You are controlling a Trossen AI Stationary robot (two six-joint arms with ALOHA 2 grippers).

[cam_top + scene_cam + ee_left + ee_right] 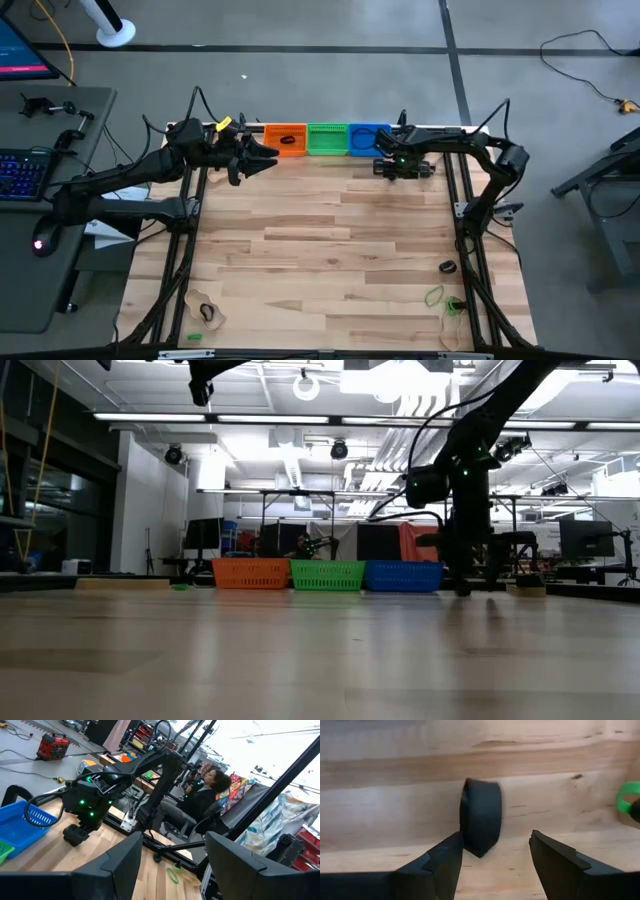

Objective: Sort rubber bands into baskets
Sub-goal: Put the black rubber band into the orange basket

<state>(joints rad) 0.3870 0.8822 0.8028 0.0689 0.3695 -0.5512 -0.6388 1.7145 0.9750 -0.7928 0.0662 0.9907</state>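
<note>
From above, the three baskets sit in a row at the far edge of the table [330,230]: the orange basket [287,139], the green basket [327,138] and the blue basket [367,137]. The left gripper [268,157] hangs just beside the orange one, and the right gripper [385,167] is close to the blue one. Rubber bands wait well apart from the baskets: a black band [447,266] and a green band [433,295] near the right edge, another black band [207,313] at the near left. From table height, what lies in the baskets cannot be seen. The left wrist view shows its fingers [117,865] spread with nothing between. The right wrist view shows spread fingers [442,862] with a black band [481,817] on the wood just ahead, not pinched. Most sorting looks left to do
</note>
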